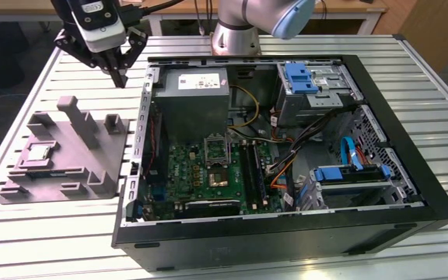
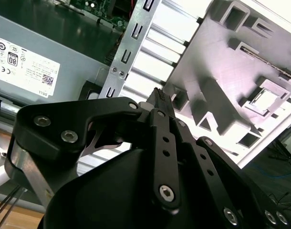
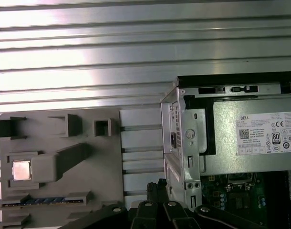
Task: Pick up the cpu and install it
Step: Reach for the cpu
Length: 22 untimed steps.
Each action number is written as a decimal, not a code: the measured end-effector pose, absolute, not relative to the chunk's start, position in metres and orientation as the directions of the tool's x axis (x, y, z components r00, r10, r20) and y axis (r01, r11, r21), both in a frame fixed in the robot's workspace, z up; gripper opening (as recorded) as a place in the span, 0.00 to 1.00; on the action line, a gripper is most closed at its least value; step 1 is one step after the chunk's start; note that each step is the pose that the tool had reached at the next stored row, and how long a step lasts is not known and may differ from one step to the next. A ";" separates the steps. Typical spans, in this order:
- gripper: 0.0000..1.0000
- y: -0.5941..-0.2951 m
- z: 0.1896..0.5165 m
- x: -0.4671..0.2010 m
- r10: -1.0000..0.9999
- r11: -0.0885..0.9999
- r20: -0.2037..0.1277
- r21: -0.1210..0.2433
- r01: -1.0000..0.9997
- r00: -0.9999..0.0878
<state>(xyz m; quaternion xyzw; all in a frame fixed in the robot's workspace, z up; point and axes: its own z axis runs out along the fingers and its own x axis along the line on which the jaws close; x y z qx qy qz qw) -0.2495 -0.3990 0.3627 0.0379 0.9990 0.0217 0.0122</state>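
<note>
Gripper (image 1: 119,80) upper left of the exterior view, fingers pinched together, empty, above table (image 1: 53,233) slats between grey holder (image 1: 68,153) and PC case (image 1: 286,239) wall (open room there). cpu (image 1: 37,153) sits in a holder pocket, left side of that view.

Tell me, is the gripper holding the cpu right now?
No, in the exterior view the cpu lies in its recess on the grey fixture, while the gripper hangs well apart from it with nothing in it.
</note>
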 end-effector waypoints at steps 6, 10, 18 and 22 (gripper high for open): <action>0.11 -0.399 0.363 -0.251 0.076 0.996 -0.023 0.044 0.075 -0.997; 0.11 -0.399 0.362 -0.252 0.076 0.996 -0.023 0.044 0.075 -0.997; 0.11 -0.399 0.362 -0.253 0.076 0.996 -0.023 0.044 0.075 -0.997; 0.11 -0.399 0.362 -0.254 0.076 0.996 -0.023 0.044 0.075 -0.997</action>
